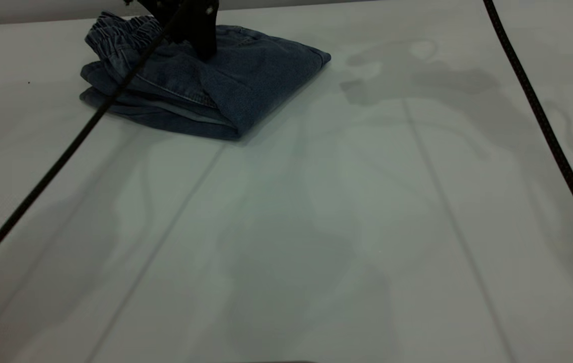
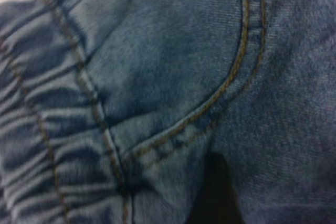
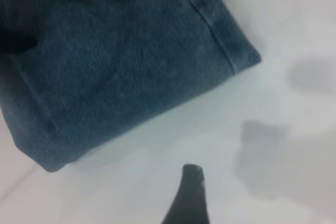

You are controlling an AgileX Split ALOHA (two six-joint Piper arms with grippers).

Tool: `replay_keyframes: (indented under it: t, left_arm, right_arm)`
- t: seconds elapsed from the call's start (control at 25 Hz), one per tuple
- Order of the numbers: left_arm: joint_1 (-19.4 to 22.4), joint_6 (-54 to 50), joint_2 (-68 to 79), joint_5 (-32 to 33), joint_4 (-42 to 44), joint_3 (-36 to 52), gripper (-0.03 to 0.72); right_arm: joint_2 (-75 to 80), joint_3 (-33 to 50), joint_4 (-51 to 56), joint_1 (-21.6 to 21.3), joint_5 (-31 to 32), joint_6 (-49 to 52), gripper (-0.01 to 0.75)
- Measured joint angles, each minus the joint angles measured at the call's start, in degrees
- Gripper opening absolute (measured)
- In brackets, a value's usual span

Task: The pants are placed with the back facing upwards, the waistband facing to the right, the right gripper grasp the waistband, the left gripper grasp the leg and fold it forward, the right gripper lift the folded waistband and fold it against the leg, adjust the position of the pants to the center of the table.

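Observation:
The pants (image 1: 246,85) lie folded into a thick blue denim bundle at the far left of the table (image 1: 316,227). Their gathered elastic waistband (image 1: 120,33) is on the bundle's far left side. My left gripper (image 1: 201,48) is down on top of the bundle, near its middle. The left wrist view is filled with denim: the waistband (image 2: 31,145) and a curved stitched pocket seam (image 2: 231,82). My right gripper (image 3: 236,203) hangs open above bare table beside the bundle's corner (image 3: 241,56), with one finger (image 3: 190,192) showing and nothing in it. The printed leg is hidden.
A black braided cable (image 1: 54,166) runs from the left gripper across the table toward the near left. A second black cable (image 1: 543,121) crosses the right side. Arm shadows fall on the table to the right of the pants.

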Motion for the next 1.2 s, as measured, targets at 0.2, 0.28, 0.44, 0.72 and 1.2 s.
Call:
replay_keyframes:
  t: [0.2, 0.28, 0.44, 0.72, 1.2]
  left_arm:
    - [0.00, 6.82, 4.26, 0.00, 0.89, 0.46, 0.505]
    - [-0.08, 7.03, 5.23, 0.00, 1.02, 0.35, 0.505]
    - [-1.56, 2.06, 5.78, 0.00, 2.88, -0.12, 0.505]
    - [-8.70, -18.83, 7.22, 0.00, 3.97, -4.08, 0.505]
    - [-12.77, -38.04, 8.65, 0.00, 1.19, -10.95, 0.505]
  right_arm:
    - [-0.07, 0.00, -0.18, 0.00, 1.12, 0.00, 0.575]
    - [-0.07, 0.00, -0.54, 0.00, 1.24, 0.00, 0.575]
    - [-0.07, 0.00, -1.51, -0.23, 1.44, 0.00, 0.575]
    - [-0.07, 0.00, -1.71, -1.70, 1.63, 0.00, 0.575]
    - [-0.07, 0.00, -1.89, -5.27, 1.85, 0.00, 0.574]
